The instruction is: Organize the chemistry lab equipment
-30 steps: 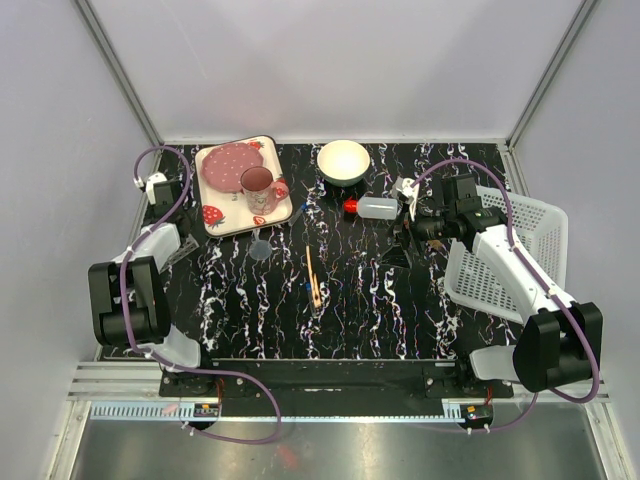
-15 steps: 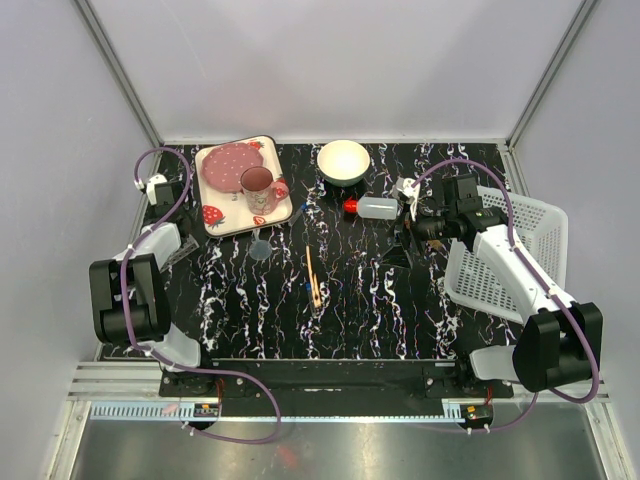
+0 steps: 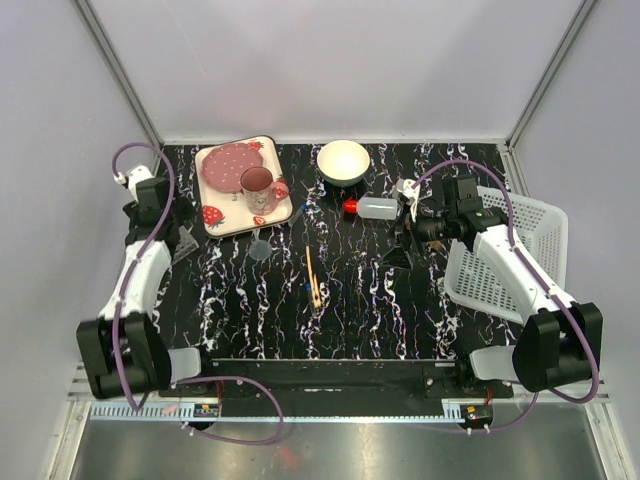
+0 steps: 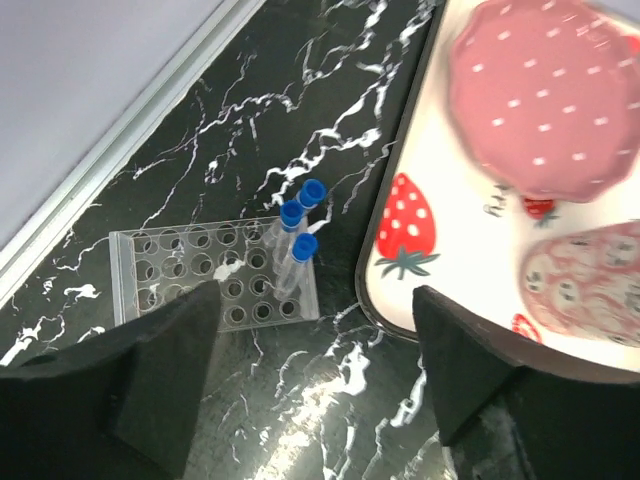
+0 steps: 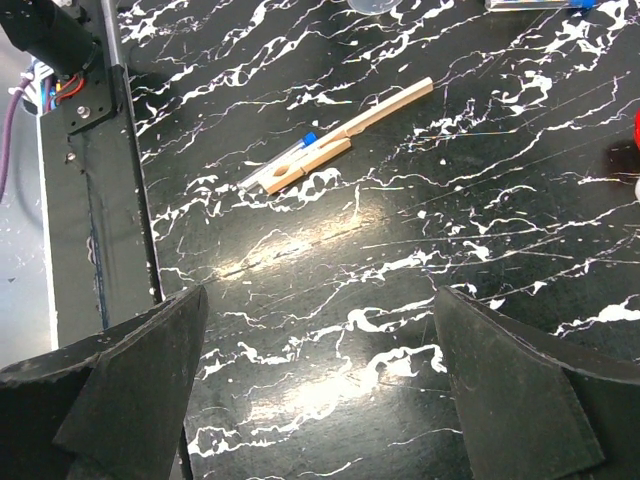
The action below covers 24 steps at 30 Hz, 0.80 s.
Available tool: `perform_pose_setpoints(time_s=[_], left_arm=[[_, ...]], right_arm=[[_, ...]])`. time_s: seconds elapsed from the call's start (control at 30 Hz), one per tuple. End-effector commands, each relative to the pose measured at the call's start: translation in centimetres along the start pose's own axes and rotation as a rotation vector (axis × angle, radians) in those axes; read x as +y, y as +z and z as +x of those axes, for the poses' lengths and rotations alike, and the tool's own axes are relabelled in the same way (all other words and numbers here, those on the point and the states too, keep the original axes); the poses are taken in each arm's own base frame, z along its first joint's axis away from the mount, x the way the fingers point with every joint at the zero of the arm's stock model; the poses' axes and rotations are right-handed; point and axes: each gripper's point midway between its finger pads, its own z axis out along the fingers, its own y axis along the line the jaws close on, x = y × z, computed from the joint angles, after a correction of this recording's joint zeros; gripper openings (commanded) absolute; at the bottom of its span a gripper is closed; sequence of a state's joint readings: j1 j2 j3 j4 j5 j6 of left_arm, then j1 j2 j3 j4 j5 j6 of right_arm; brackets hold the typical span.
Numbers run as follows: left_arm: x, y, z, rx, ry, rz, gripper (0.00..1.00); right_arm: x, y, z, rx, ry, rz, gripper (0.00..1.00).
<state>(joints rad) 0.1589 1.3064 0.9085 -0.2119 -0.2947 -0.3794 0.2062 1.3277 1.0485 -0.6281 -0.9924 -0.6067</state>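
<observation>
Seen from the left wrist, a clear grid rack (image 4: pixel 215 275) lies by the wall strip with three blue-capped tubes (image 4: pixel 298 235) in it. My left gripper (image 4: pixel 315 300) hangs open just short of it, holding nothing. From above, a red-capped bottle (image 3: pixel 372 207) lies near my right gripper (image 3: pixel 400 240), which is open and empty. A wooden stick (image 3: pixel 311 272), a shorter wooden piece (image 5: pixel 305 165) and a blue-capped tube (image 5: pixel 280 160) lie together mid-table. The tiny clear cup (image 3: pixel 260 248) stands below the tray. My left arm mostly hides the rack in the top view.
A strawberry-print tray (image 3: pixel 225 215) with a pink mug (image 3: pixel 258 187) sits at the back left, right beside the rack. A white bowl (image 3: pixel 343 160) is at the back centre. A white basket (image 3: pixel 520 250) stands at the right edge.
My left arm has risen a little, and its jaws have gone from nearly shut to open. The right arm has not moved.
</observation>
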Motion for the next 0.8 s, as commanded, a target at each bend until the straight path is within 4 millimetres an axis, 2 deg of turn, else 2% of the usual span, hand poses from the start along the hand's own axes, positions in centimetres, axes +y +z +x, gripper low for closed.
perform_pose_setpoints(time_s=[0.0,0.07,0.1,0.13,0.17,0.23,0.37,0.47,0.5,0.57,0.6,0.7,0.77], left_arm=[[-0.9,-4.4,-1.8,-0.06,-0.036,0.12,0.9],[-1.4,-5.8,-0.8,-0.033,-0.047,0.183,0.94],[-1.8,-7.0,-1.0,-0.048,-0.057,0.225,0.95],[-2.7,-7.8,-0.4,-0.024,-0.054,0.294,0.96],[-3.0,-8.3,0.8,0.015,-0.063,0.325,0.96],[-4.6,-10.1,2.1,0.06,-0.068,0.457,0.96],[-6.8,-12.6,6.5,0.208,-0.107,0.651,0.95],[-8.5,-14.4,9.2,0.283,-0.062,0.739,0.94],[-10.0,-15.7,10.6,0.314,-0.005,0.793,0.93],[-11.1,-15.9,11.3,0.318,0.059,0.778,0.93],[-12.3,-16.7,12.2,0.321,0.122,0.797,0.92],[-14.8,-16.9,13.3,0.336,0.267,0.79,0.9],[-16.2,-15.9,14.0,0.374,0.353,0.763,0.9]], right_arm=[[0.8,0.1,-0.4,-0.025,-0.003,-0.06,1.0],[0.8,0.2,-0.4,-0.026,0.008,-0.067,1.0],[0.8,0.2,-0.5,-0.029,0.01,-0.068,0.99],[0.8,0.2,-0.6,-0.029,0.026,-0.069,1.0],[0.7,0.2,-0.6,-0.029,0.034,-0.067,1.0],[0.7,0.2,-0.7,-0.025,0.059,-0.064,1.0],[0.6,0.3,0.7,0.027,0.105,-0.042,1.0],[-0.4,0.2,2.1,0.099,0.146,0.015,1.0],[-0.7,0.1,1.9,0.107,0.146,0.026,1.0],[-1.0,0.1,2.2,0.134,0.177,0.03,1.0],[-1.0,0.1,1.9,0.133,0.185,0.03,1.0],[-1.1,0.4,1.6,0.122,0.22,0.011,1.0],[-1.0,0.8,1.6,0.111,0.236,-0.01,0.99]])
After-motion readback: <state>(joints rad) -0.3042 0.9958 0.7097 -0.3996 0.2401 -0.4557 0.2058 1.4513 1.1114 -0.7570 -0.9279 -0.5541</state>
